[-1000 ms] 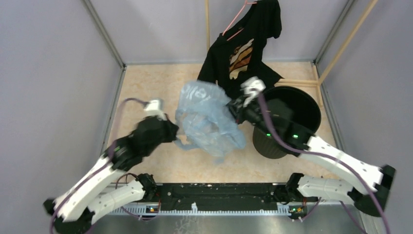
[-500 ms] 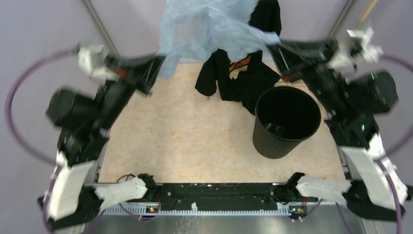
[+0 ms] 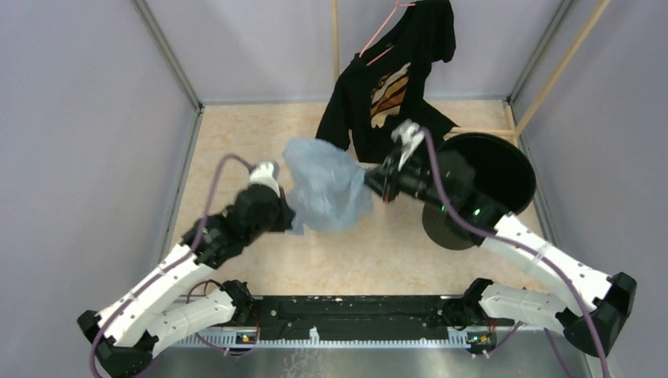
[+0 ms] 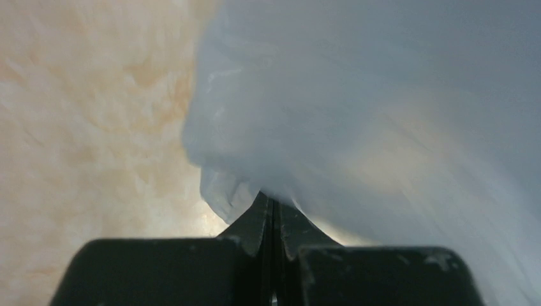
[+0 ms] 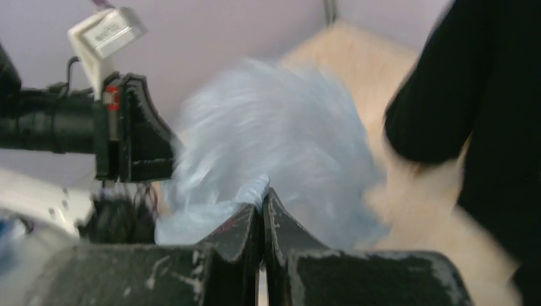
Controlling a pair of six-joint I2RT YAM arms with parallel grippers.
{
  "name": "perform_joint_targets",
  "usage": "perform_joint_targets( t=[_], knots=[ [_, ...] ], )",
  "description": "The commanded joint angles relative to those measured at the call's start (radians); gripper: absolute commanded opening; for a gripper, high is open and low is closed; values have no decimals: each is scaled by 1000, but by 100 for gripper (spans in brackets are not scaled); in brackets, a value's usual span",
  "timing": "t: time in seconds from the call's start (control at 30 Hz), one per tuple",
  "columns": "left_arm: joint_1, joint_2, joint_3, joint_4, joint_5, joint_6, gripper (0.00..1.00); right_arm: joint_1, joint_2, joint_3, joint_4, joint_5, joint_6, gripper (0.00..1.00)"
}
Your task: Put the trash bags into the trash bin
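Note:
The pale blue trash bag (image 3: 324, 185) hangs bunched in the air between my two grippers, left of the trash bin (image 3: 487, 169). My left gripper (image 3: 288, 214) is shut on the bag's left edge; the bag fills the left wrist view (image 4: 383, 115), with the shut fingertips (image 4: 273, 207) pinching it. My right gripper (image 3: 370, 177) is shut on the bag's right edge, and the right wrist view shows its tips (image 5: 263, 199) pinching blue plastic (image 5: 281, 134). The black bin stands at the right, tilted, partly hidden by my right arm.
A black T-shirt with an orange print (image 3: 390, 83) hangs on a pink hanger at the back, up and to the left of the bin, and shows at the right of the right wrist view (image 5: 485, 95). Grey walls close in the beige floor (image 3: 236, 150). Wooden rods lean at back right.
Half a second ago both arms held the bag spread high near the back; now they have come back down and closer together, and the bag is bunched low, left of the bin.

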Motion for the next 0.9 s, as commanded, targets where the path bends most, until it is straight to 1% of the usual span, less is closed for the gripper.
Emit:
perform_joint_targets(
  t=[0.0, 0.03, 0.07, 0.1, 0.13, 0.17, 0.2, 0.23, 0.27, 0.3, 0.33, 0.37, 0.43, 0.47, 0.5, 0.53, 0.57, 0.6, 0.63, 0.67, 0.7, 0.73, 0.8, 0.83, 0.87],
  knots=[
    [2, 216, 876, 158, 35, 273, 0, -13, 136, 684, -122, 39, -182, 0],
    [1, 275, 1041, 161, 83, 309, 0, -13, 174, 803, -154, 15, -195, 0],
    [2, 315, 1161, 169, 109, 339, 0, -13, 200, 917, -163, -5, -198, 0],
    [2, 335, 1238, 184, 125, 355, 0, -14, 212, 962, -158, -16, -197, 0],
    [2, 333, 1262, 212, 132, 374, 0, -14, 211, 974, -146, -29, -196, 0],
    [2, 304, 1234, 241, 124, 391, 0, -14, 194, 945, -125, -40, -192, 0],
    [2, 252, 1134, 285, 88, 400, 0, -14, 169, 881, -94, -50, -180, 0],
    [2, 183, 989, 330, 34, 402, 0, -14, 135, 790, -59, -54, -172, 0],
    [1, 107, 774, 357, -34, 388, 0, -13, 102, 674, -28, -51, -155, 0],
    [1, 46, 602, 348, -107, 357, 0, -14, 73, 556, -5, -45, -129, 0],
    [2, -9, 453, 302, -170, 295, 0, -14, 46, 411, 22, -51, -89, 0],
    [2, -44, 324, 222, -207, 218, 0, -13, 30, 276, 42, -75, -47, 0],
    [2, -92, 119, 35, -201, -2, 0, -13, -4, 26, 86, -134, 60, 0],
    [2, -117, 28, -39, -163, -111, 0, -9, -28, -78, 123, -162, 125, 0],
    [1, -152, -51, -79, -97, -192, 0, -1, -61, -180, 177, -175, 183, 0],
    [2, -203, -117, -80, -52, -247, 0, 6, -95, -249, 219, -169, 224, 0],
    [2, -257, -163, -63, -29, -281, 0, 8, -130, -282, 232, -141, 238, 0],
    [2, -305, -186, -32, -25, -297, 0, 8, -151, -278, 223, -103, 234, 0],
    [2, -334, -183, 17, -47, -286, 0, 8, -151, -247, 204, -63, 209, 0],
    [2, -335, -149, 63, -83, -231, 0, 5, -114, -155, 166, -29, 167, 0],
    [2, -295, -52, 101, -136, -160, 0, 0, -64, -54, 128, -20, 100, 0],
    [2, -227, 72, 138, -180, -68, 0, -7, -2, 53, 93, -25, 69, 0],
    [2, -4, 416, 152, -231, 135, 0, -34, 133, 346, -26, -25, -24, 0],
    [2, 153, 640, 133, -220, 220, 0, -37, 197, 505, -92, -20, -60, 0],
    [1, 270, 855, 106, -188, 299, 0, -37, 250, 673, -155, -15, -93, 0]
  ],
)
